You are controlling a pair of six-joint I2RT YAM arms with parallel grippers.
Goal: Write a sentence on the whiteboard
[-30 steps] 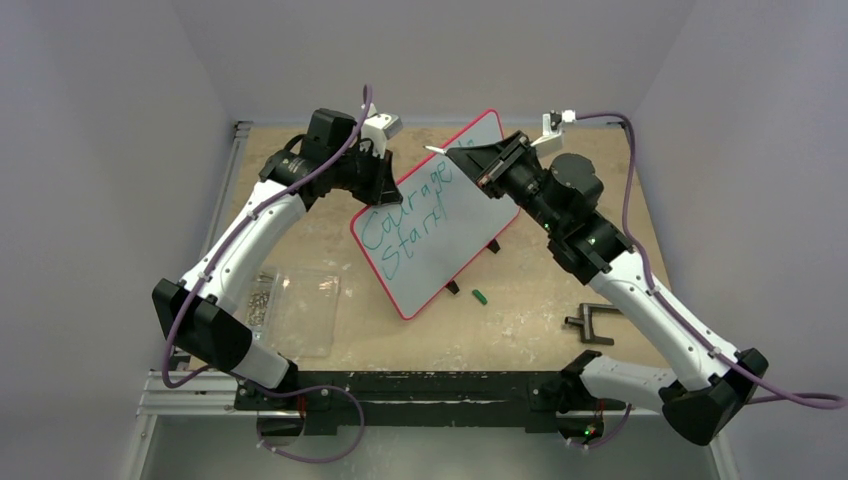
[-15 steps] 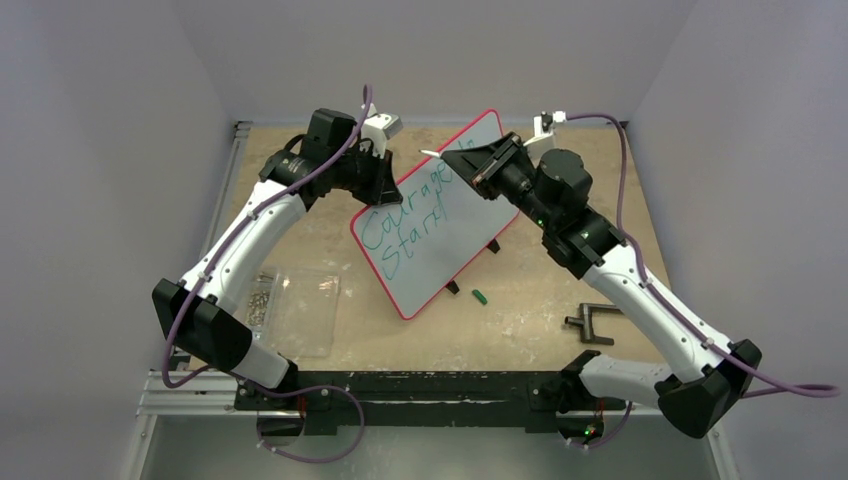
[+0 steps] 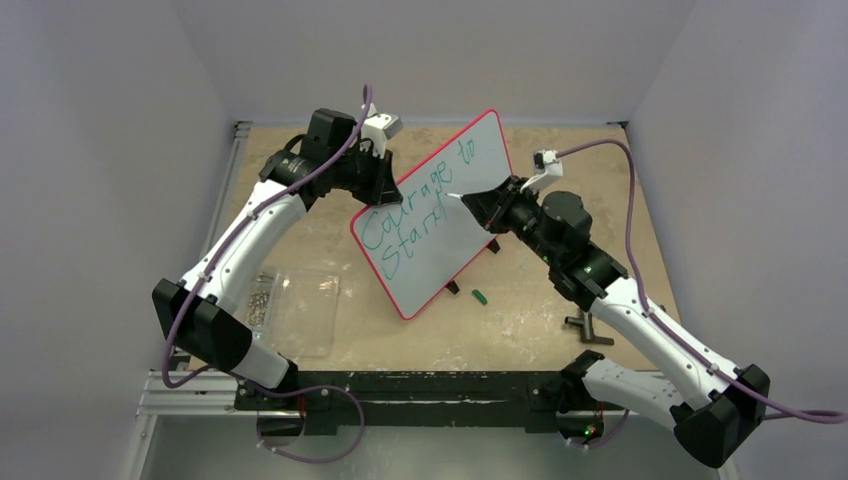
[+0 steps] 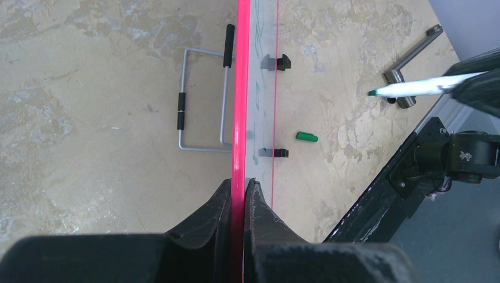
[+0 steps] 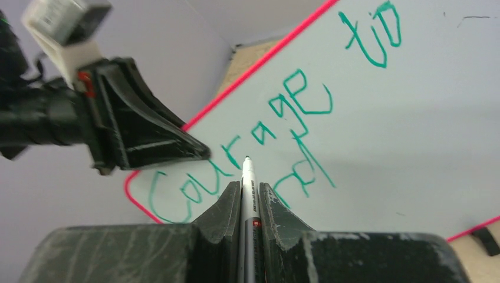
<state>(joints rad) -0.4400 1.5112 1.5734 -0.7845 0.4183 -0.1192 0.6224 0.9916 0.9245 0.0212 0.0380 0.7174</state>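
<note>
A large glossy white whiteboard with a thin red-pink rim (image 3: 432,272) stands tilted at the middle of the desk, its top corner reaching toward the far edge. Teal-green cursive handwriting (image 3: 415,205) in two lines on its face reads "Courage to Stand". The left end effector (image 4: 237,190) is clenched on the board's red upper-left rim. The right end effector (image 5: 248,190) grasps a slim white marker with a green tip (image 5: 247,174). The tip points at the writing between the two lines, held off the surface. A small green cap (image 3: 479,296) lies on the desk just beside the board's lower edge. A clear plastic sheet (image 3: 300,312) lies toward the near left corner.
</note>
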